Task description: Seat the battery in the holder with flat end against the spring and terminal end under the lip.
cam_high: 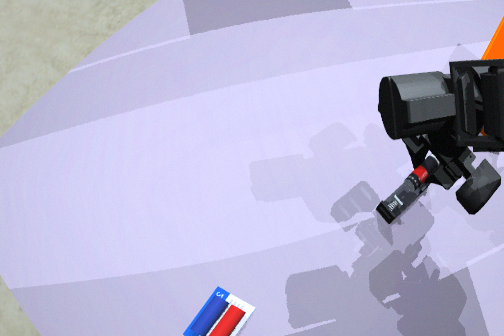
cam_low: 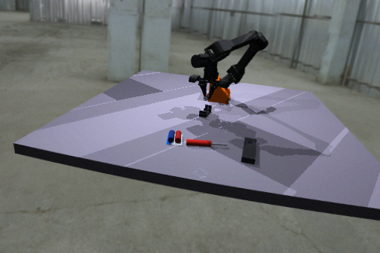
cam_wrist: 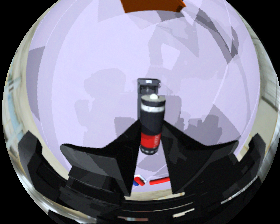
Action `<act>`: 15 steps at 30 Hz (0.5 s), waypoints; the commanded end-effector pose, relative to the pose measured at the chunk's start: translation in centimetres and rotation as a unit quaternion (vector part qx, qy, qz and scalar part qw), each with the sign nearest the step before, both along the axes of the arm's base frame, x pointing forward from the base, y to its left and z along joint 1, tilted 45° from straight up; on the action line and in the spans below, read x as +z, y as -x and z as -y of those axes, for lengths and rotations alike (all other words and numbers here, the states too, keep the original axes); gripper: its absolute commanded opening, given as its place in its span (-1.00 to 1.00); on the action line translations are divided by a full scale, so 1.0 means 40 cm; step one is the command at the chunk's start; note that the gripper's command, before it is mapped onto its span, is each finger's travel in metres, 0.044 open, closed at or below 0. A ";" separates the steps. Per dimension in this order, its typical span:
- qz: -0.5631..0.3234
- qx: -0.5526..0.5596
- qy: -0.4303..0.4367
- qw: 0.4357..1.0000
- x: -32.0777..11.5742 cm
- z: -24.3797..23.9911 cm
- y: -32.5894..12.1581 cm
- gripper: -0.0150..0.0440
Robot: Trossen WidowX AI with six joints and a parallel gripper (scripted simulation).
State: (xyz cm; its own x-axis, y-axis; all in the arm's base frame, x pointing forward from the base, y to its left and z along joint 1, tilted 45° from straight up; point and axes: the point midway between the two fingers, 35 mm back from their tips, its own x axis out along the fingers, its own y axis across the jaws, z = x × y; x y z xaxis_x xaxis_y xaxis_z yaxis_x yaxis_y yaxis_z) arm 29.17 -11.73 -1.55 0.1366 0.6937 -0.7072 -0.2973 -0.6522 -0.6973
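The battery [cam_high: 420, 174] [cam_wrist: 152, 120], black with a red band, is between the fingers of my gripper [cam_high: 429, 169] [cam_low: 207, 98] [cam_wrist: 150, 123], which is shut on it. In the wrist view its silver terminal end points up the frame, towards the far end of the holder. The black holder [cam_high: 398, 202] [cam_low: 205, 112] [cam_wrist: 149, 81] stands on the table below the gripper. The exterior view shows a gap between fingertips and holder. The battery is above the holder, overlapping one end in the top view, and hides part of it. The spring and lip cannot be made out.
A blue cylinder [cam_high: 210, 315] [cam_low: 171, 135] and a red cylinder [cam_high: 228, 320] [cam_low: 178, 136] lie side by side on a blue and white piece. A red-handled screwdriver [cam_low: 198, 143] and a dark block [cam_low: 249, 150] lie on the table. The orange base [cam_low: 219, 95] stands behind the holder.
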 end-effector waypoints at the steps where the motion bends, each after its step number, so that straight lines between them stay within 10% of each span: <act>1: -0.009 -0.002 -0.002 1.000 -0.004 0.002 -0.004 -0.25; 15: -0.084 0.088 -0.041 0.992 -0.069 -0.071 -0.003 -0.25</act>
